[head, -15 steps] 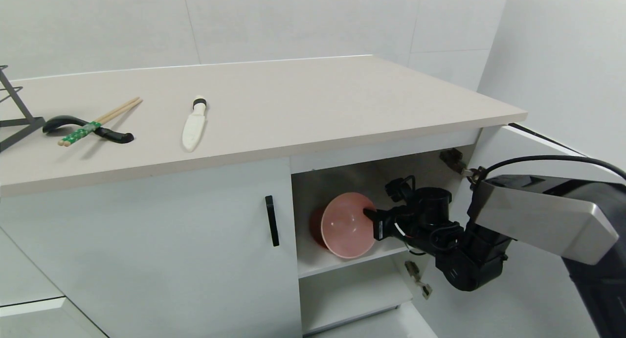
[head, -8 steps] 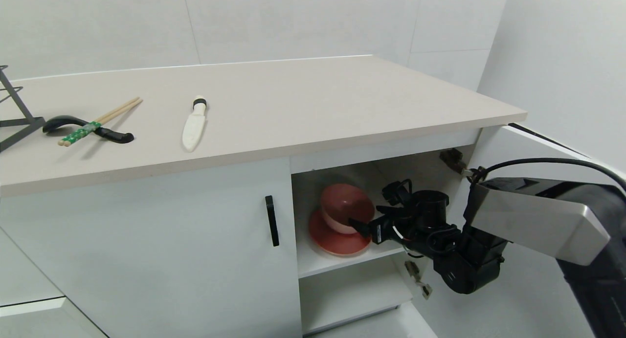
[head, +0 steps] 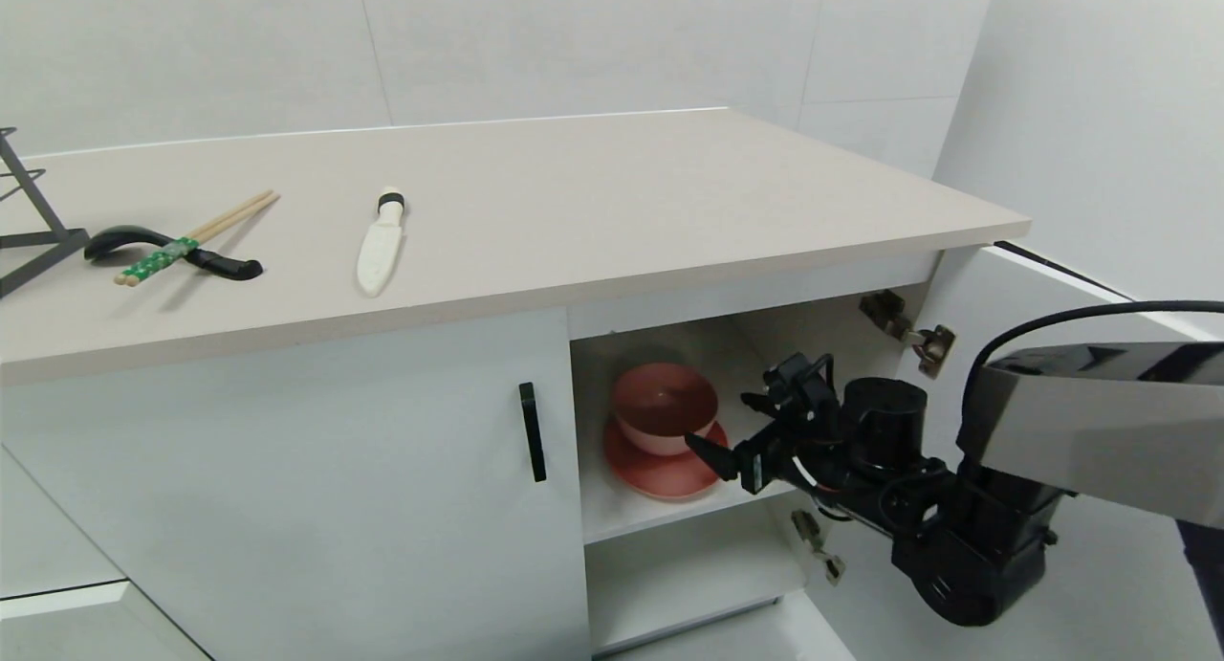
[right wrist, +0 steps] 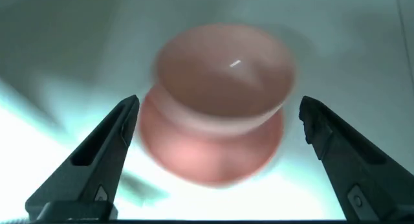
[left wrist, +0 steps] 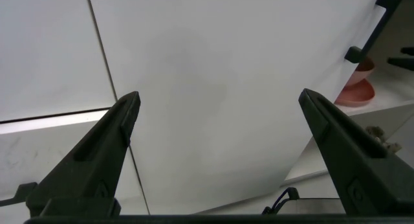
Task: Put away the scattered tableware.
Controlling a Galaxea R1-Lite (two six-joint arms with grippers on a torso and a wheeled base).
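The right gripper [head: 722,424] has let go but is still in the cupboard, fingers spread. That leaves the pink bowl [head: 665,407] upright on the pink plate [head: 660,472] on the upper shelf [head: 622,519], stacked to save room. Chopsticks [head: 225,216], black spoon [head: 110,243] and white knife [head: 380,243] wait on the worktop [head: 593,202].

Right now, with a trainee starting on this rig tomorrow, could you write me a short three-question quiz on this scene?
1. True or false: the right hand grips the bowl.
2. The bowl sits on: A the lower shelf, B the plate, C the floor.
3. Which tableware lies on the countertop?
Key: 1 false, the hand is open. 2 B. 3 chopsticks, black spoon, white knife.
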